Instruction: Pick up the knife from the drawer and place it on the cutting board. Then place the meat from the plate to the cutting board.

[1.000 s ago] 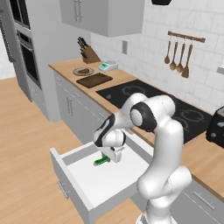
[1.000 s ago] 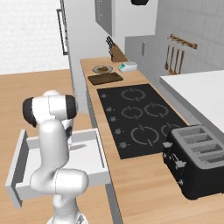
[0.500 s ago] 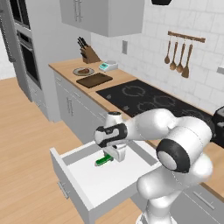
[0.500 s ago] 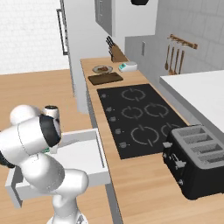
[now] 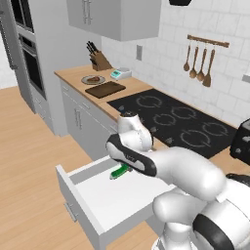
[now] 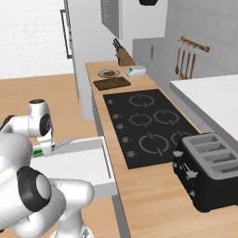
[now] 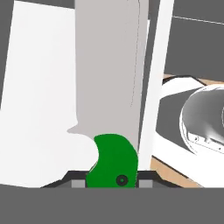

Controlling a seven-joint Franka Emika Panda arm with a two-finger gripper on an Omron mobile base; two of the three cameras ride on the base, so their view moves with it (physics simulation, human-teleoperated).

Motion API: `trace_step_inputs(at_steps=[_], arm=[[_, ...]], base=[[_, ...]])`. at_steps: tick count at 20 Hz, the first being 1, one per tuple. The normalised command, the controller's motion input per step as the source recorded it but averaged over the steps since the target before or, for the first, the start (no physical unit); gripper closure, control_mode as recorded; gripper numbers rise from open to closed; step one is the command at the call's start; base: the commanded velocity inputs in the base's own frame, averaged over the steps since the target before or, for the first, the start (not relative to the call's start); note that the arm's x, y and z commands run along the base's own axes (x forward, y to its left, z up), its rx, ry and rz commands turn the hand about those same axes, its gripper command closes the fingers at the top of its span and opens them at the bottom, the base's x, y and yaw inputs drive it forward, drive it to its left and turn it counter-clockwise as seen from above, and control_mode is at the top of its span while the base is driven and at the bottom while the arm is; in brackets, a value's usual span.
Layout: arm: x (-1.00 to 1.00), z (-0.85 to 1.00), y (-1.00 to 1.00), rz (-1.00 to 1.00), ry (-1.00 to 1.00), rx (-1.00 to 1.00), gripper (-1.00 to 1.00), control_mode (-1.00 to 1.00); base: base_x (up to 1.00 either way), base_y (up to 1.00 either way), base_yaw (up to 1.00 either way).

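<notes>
knife point(image 7: 113, 161) between closed jaws (handle)

The drawer point(image 5: 93, 205) stands pulled out, open above, its white floor bare. Between it and the cutting board point(image 5: 105, 89) the desk point(image 5: 141, 88) lies bare. Beside the board stand 3 obstacles: plate point(image 5: 93, 79), knife block point(image 5: 100, 61), small scale point(image 5: 120, 73).
</notes>
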Motion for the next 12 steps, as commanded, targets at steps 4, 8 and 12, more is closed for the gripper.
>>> trace_step_inputs(at_steps=[4,8,12], arm=[[-0.02,0.8,-0.58,0.12,0.0,-0.13,1.0,-1.0],[-0.03,0.58,-0.7,0.22,-0.01,-0.12,1.0,-1.0],[0.0,0.21,-0.74,0.31,0.0,-0.06,1.0,-1.0]], base=[[0.0,0.0,0.0],[0.0,0.0,0.0],[0.0,0.0,0.0]])
